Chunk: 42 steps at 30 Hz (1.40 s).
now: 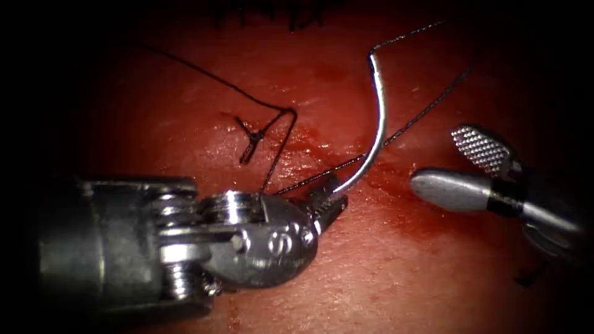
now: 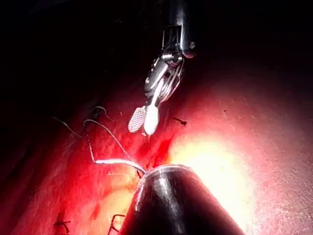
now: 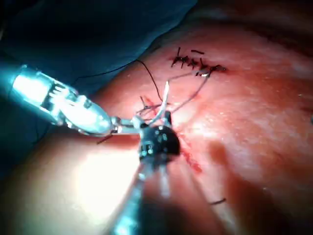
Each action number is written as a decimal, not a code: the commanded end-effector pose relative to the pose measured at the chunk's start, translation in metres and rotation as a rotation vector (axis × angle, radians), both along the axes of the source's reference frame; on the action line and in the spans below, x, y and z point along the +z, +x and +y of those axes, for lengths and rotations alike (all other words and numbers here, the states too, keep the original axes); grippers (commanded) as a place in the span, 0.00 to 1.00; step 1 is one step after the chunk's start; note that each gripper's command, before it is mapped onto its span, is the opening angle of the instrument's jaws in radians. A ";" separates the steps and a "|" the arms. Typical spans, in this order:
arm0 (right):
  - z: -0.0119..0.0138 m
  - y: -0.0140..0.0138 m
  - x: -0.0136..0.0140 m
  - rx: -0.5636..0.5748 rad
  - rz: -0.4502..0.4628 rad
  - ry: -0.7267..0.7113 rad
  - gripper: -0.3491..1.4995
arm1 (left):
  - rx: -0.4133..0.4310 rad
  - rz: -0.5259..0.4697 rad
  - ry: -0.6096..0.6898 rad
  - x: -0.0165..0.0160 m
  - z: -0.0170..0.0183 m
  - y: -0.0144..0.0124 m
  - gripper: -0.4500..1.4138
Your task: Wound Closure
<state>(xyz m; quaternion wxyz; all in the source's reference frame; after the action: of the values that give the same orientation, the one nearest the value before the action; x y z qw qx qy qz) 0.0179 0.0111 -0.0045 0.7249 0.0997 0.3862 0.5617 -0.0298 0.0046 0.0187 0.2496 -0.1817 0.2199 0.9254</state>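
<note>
Endoscope view
Left tool (image 1: 328, 196): comes in low from the left edge, its jaws pinched on the needle (image 1: 377, 133) near the pointed end of the curve.
Needle: clear of the tissue (image 1: 433, 266), held up above it, arcing upward from the jaws with its thread end at the top.
Thread (image 1: 421, 117): runs from the top of the needle out to the right, then slants back down across the needle toward the left tool.
Knot (image 1: 253, 139): a tied stitch on the tissue left of the needle, with a dark strand leading off toward the upper left.
Right tool (image 1: 461, 164): right of the needle and apart from it, jaws spread, one ridged pad facing out, nothing between them.
Red fluid (image 1: 309, 154): wet patches on the tissue around the knot and beneath the needle.

Left wrist view
Right tool (image 2: 143, 119): hangs over the tissue (image 2: 254, 147) with both jaws parted and empty.
Needle (image 2: 117, 162): a bright curved sliver beside the dark shaft of the left arm's own tool, with thread (image 2: 105, 129) looping up from it.

Right wrist view
Left tool (image 3: 132, 128): a bright metal body reaching in to the needle (image 3: 164, 100), which stands up off the tissue (image 3: 254, 112).
Stitches (image 3: 195, 62): a row of dark finished stitches on the tissue beyond the needle.
Right tool: I cannot tell its jaws from here.
</note>
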 end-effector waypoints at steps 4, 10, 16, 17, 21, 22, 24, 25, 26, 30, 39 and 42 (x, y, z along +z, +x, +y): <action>0.0003 0.0007 0.0006 0.040 -0.032 0.028 0.54 | 0.019 0.075 -0.087 0.0006 0.0001 -0.0008 0.00; 0.0023 0.0026 0.0007 0.098 -0.079 0.047 0.66 | 0.056 0.136 -0.161 0.0006 0.0001 -0.0008 0.00; 0.0033 0.0063 0.0020 0.068 -0.120 -0.006 0.70 | 0.056 0.155 -0.182 0.0003 0.0000 -0.0007 0.00; 0.0034 0.0064 0.0023 0.064 -0.125 -0.009 0.72 | 0.061 0.159 -0.183 0.0002 0.0000 -0.0007 0.00; 0.0034 0.0068 0.0036 0.053 -0.141 -0.015 0.79 | 0.058 0.163 -0.186 0.0001 0.0000 -0.0006 0.00; 0.0032 0.0068 0.0037 0.040 -0.147 -0.005 0.79 | 0.059 0.160 -0.186 0.0001 0.0001 -0.0006 0.00; 0.0031 0.0069 0.0036 0.029 -0.153 -0.008 0.76 | 0.063 0.164 -0.187 0.0001 0.0001 -0.0006 0.00; 0.0032 0.0069 0.0036 0.027 -0.154 -0.012 0.76 | 0.064 0.162 -0.186 0.0001 0.0001 -0.0006 0.00; 0.0033 0.0070 0.0037 0.026 -0.155 -0.018 0.76 | 0.064 0.161 -0.186 0.0001 0.0001 -0.0006 0.00; 0.0039 0.0072 0.0042 0.033 -0.156 -0.037 0.70 | 0.069 0.156 -0.188 0.0000 -0.0001 -0.0007 0.00; 0.0052 0.0066 0.0041 0.069 -0.103 -0.096 0.00 | 0.083 0.134 -0.187 -0.0002 -0.0003 -0.0003 0.00; 0.0052 0.0063 0.0041 0.054 -0.108 -0.114 0.00 | 0.088 0.127 -0.187 -0.0003 -0.0004 -0.0002 0.00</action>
<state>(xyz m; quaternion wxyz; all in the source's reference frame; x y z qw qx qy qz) 0.0237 0.0164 -0.0010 0.7336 0.0166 0.3812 0.5624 -0.0294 0.0041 0.0180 0.1748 -0.1567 0.3122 0.9206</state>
